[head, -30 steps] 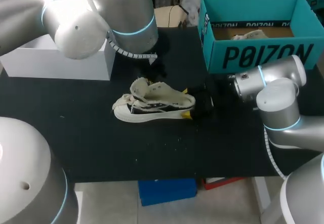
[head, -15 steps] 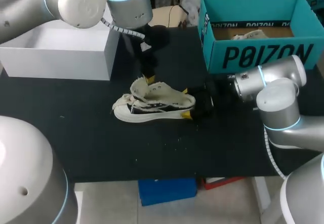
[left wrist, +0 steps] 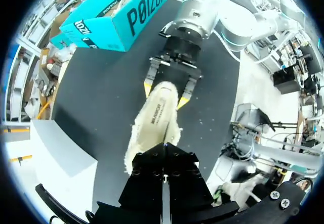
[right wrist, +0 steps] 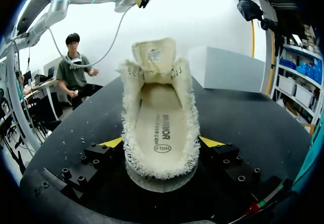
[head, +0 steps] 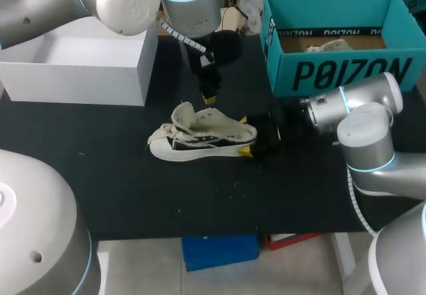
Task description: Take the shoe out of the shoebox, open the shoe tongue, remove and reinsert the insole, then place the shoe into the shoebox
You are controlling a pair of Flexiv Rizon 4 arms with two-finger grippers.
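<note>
Low cream canvas sneaker (head: 200,135) with frayed edges, black side stripe and white sole lies upright on its sole near the middle of the black table (head: 133,188), toe toward the left arm's side, heel toward the right arm's. Right gripper (head: 244,135) sits low at the heel, clamped on the sneaker: its yellow fingertips (right wrist: 112,142) press the heel from both sides, and the shoe points straight out ahead of it. Seen from the right wrist, the tongue (right wrist: 154,54) stands raised at the far end of the opening and the pale printed insole (right wrist: 159,128) lies flat inside. Left gripper (head: 210,95) hangs above the table just behind the sneaker's middle, apart from it and touching nothing; it is closed. From the left wrist the sneaker lies under and ahead of that gripper. Teal cardboard shoebox (head: 346,75) stands open at the table's far right corner, well apart from the sneaker. White rectangular box (head: 73,75) stands at the far left.
</note>
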